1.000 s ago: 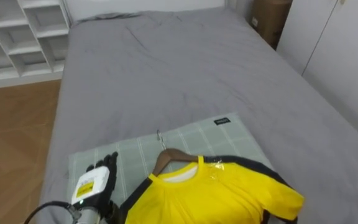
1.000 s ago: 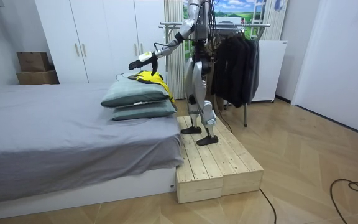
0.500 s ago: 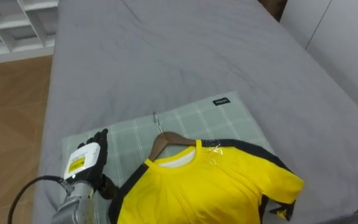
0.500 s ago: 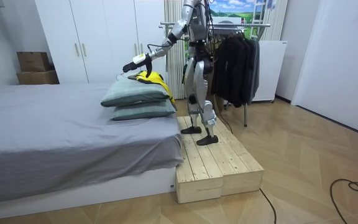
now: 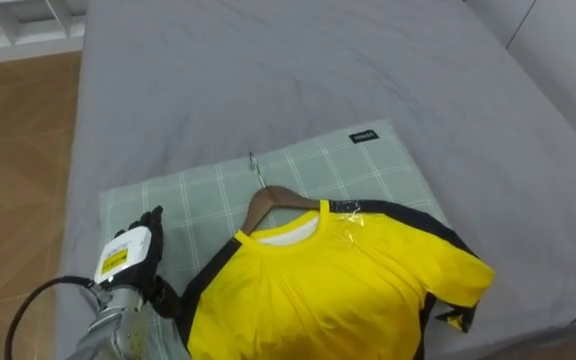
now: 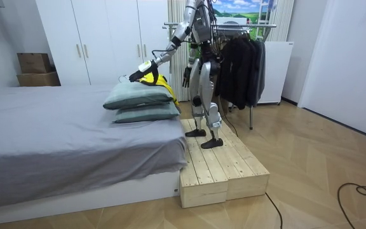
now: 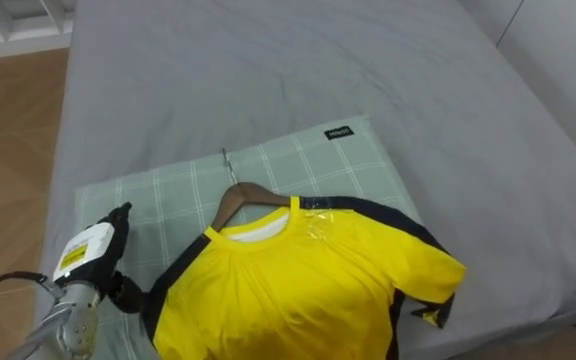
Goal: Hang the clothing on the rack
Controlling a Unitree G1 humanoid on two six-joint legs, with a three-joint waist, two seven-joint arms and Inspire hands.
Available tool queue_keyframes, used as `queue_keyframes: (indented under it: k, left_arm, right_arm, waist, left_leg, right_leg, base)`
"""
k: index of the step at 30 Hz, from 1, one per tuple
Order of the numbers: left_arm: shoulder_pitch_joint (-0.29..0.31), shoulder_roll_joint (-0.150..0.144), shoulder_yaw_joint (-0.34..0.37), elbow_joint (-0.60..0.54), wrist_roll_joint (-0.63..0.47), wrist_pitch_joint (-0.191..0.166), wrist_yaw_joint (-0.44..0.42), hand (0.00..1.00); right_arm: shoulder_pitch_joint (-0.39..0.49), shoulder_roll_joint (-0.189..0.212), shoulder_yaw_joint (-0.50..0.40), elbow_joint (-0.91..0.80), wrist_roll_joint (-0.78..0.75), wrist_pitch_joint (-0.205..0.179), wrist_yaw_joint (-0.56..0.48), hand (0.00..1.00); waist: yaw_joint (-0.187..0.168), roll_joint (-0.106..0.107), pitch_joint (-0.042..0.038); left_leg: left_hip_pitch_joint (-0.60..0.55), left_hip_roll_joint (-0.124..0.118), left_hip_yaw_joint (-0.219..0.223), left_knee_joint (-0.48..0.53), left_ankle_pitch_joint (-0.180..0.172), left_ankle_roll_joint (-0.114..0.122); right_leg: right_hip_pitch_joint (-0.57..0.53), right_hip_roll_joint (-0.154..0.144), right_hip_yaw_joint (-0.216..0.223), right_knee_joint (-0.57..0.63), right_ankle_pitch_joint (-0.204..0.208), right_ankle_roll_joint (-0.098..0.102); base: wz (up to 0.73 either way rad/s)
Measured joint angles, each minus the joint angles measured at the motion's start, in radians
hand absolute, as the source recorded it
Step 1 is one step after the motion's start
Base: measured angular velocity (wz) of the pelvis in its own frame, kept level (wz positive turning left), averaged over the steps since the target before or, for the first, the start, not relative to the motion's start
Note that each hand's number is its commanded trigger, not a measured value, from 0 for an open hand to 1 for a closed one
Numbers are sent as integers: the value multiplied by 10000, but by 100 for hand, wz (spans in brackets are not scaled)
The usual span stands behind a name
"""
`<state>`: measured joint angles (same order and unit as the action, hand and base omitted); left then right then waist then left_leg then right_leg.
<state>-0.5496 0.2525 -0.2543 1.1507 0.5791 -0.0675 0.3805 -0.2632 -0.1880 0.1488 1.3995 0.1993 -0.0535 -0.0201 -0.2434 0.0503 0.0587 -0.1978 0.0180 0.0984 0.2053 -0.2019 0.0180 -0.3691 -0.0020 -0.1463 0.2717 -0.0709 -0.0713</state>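
Note:
A yellow shirt (image 5: 328,290) with black trim lies flat on a green checked pillow (image 5: 198,200). It sits on a wooden hanger (image 5: 273,200) whose metal hook (image 5: 256,170) points up the bed. My left hand (image 5: 128,255) is low over the pillow's near left part, just left of the shirt's black sleeve edge, with its fingers straight and holding nothing. In the room view I stand on a wooden platform (image 6: 221,165) at the bed's end, left arm stretched out to the pillow. My right hand (image 6: 185,79) hangs by my side.
The pillow tops a second pillow on a grey bed (image 5: 268,70). Wooden floor (image 5: 18,150) runs along the bed's left side. Behind me a clothes rack (image 6: 234,25) holds dark garments, and white wardrobes line the wall.
My left hand has come down and closer to the pillow beside the shirt's sleeve. The eye view has tipped down towards the pillow. The shirt has not moved.

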Motion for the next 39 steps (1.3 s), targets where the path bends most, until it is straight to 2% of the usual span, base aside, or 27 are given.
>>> queue_keyframes:
  k: [3,7,10,21,28,33,39]
  left_arm:
    - [-3,-126,-78,-6,26,12,-251,0]
    - [-175,-366,-538,-7,30,184,-688,0]
    - [-219,-459,-843,-8,30,184,-938,0]
    - [-231,-541,-846,-145,23,181,-1280,0]
    - [-217,-632,-857,-842,22,162,-1305,0]
    - [-194,-658,-1061,-1310,41,-19,-1286,0]
    - [-141,-869,-1261,-1380,37,-63,-1320,0]
  right_arm:
    - [9,24,290,-5,8,-8,36,0]
    - [-94,109,294,21,355,-8,162,0]
    - [-153,163,484,30,377,-27,237,0]
    - [-157,202,722,47,751,-71,336,0]
    - [-74,197,721,113,739,-143,366,0]
    - [-73,158,716,183,693,-186,372,0]
    - [-98,157,712,181,452,-198,377,0]
  waist:
    - [-5,-4,5]
    - [-27,0,7]
    - [-28,1,8]
    - [18,15,14]
    - [16,40,27]
    - [2,79,14]
    - [-20,108,4]
  left_leg:
    - [0,1,-4,-6,0,0]
    - [-35,-31,-82,-1,15,13]
    - [-20,-28,-92,-3,15,13]
    - [28,-12,-172,-24,33,7]
    - [173,11,-168,-93,35,9]
    - [281,-16,-164,-94,36,10]
    - [336,-56,-178,-76,63,29]
  right_leg:
    - [2,2,-13,-15,1,0]
    - [60,-5,-95,-176,3,2]
    - [104,-3,-97,-171,4,3]
    - [199,10,-191,-338,128,18]
    - [314,15,-182,-348,132,24]
    - [423,27,-173,-371,132,25]
    - [491,6,-151,-371,132,25]
  base:
    - [0]
    - [5]
    - [0]
    - [2]
    - [0]
    - [0]
    - [0]
